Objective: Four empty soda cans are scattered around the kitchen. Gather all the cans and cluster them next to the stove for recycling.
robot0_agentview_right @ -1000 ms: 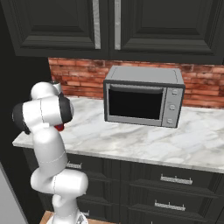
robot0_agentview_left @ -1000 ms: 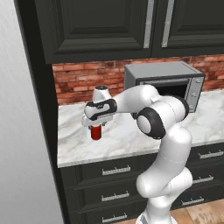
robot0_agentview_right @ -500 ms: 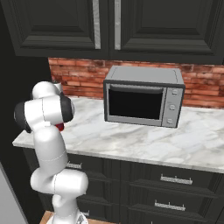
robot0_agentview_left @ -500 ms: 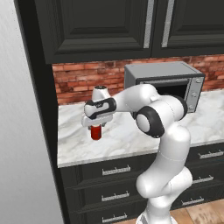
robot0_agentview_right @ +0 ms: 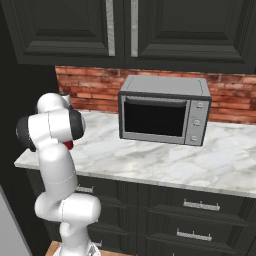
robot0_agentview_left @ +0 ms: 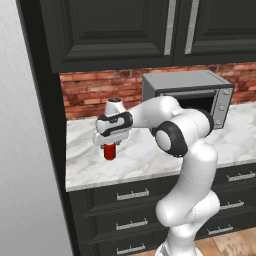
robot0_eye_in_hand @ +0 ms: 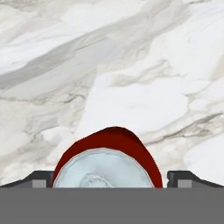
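One red soda can (robot0_agentview_left: 109,152) with a silver top stands upright on the white marble counter (robot0_agentview_left: 150,160), near its left end. My gripper (robot0_agentview_left: 109,145) points straight down over it, open, with a finger on each side of the can's top. In the hand view the soda can (robot0_eye_in_hand: 108,151) sits between the two dark fingertips (robot0_eye_in_hand: 42,177), with a small gap on the right side only. A sliver of the red soda can (robot0_agentview_right: 69,145) peeks out behind the arm in the right base view. The stove is out of view.
A grey microwave (robot0_agentview_right: 165,115) stands on the counter to the right of the can, against the brick wall (robot0_agentview_left: 95,92). Dark upper cabinets (robot0_agentview_left: 120,30) hang above. A tall dark panel (robot0_agentview_left: 47,130) bounds the counter's left end. Drawers (robot0_agentview_right: 195,205) run below.
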{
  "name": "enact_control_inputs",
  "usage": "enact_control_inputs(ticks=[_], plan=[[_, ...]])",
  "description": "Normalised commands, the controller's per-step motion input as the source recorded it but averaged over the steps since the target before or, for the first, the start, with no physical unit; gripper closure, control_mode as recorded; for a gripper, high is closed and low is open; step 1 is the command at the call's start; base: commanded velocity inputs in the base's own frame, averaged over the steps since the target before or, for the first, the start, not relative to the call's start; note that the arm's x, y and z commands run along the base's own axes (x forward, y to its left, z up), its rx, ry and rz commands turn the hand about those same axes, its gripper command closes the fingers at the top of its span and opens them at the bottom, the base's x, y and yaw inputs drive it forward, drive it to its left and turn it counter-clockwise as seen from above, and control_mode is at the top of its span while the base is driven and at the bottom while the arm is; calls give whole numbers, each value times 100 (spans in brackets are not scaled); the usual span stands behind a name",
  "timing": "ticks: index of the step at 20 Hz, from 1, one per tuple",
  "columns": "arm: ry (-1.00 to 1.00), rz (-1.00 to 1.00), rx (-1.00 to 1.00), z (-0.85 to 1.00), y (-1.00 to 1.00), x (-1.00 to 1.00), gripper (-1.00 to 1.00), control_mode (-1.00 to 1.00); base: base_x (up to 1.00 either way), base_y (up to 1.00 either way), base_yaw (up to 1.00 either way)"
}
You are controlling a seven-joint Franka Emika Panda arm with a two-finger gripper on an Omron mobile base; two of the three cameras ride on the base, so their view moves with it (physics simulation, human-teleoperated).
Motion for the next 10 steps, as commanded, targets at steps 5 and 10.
enact_control_inputs(ticks=[5,10], plan=[[0,0,0,-1,10,-12,-100,-100,0,0,0],[0,0,0,-10,1,0,-100,-100,0,0,0]])
